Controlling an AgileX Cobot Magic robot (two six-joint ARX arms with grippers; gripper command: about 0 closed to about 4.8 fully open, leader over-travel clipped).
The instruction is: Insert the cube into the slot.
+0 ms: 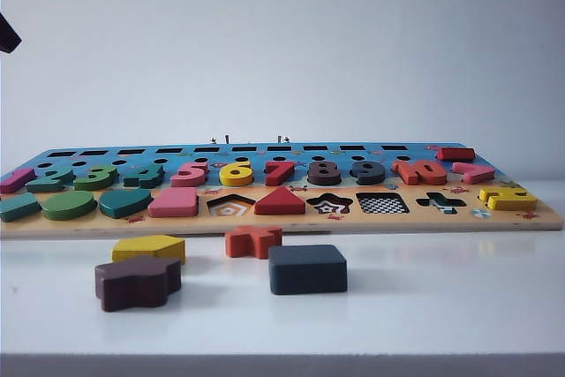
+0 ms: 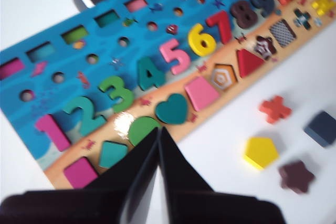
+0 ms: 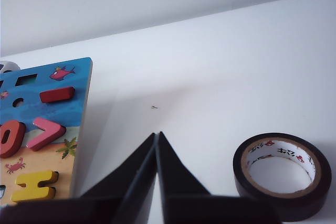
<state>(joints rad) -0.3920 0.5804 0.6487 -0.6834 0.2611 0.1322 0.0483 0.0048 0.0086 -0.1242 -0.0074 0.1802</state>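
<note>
The cube [image 1: 307, 268] is a flat dark navy block lying on the white table in front of the puzzle board [image 1: 282, 222]; it also shows in the left wrist view as the cube [image 2: 321, 128]. The slot [image 1: 382, 203] is the square checkerboard recess in the board's front row, seen too as the slot [image 2: 283, 32]. My left gripper [image 2: 158, 129] is shut and empty, hovering over the board's front edge by a green piece, well away from the cube. My right gripper [image 3: 157, 135] is shut and empty over bare table beside the board's end.
A yellow pentagon [image 1: 148, 248], a red cross [image 1: 253, 240] and a dark brown wavy piece [image 1: 138, 282] lie loose near the cube. A roll of black tape [image 3: 282, 174] sits on the table by the right gripper. A dark arm part [image 1: 7, 34] shows at the exterior view's upper left edge.
</note>
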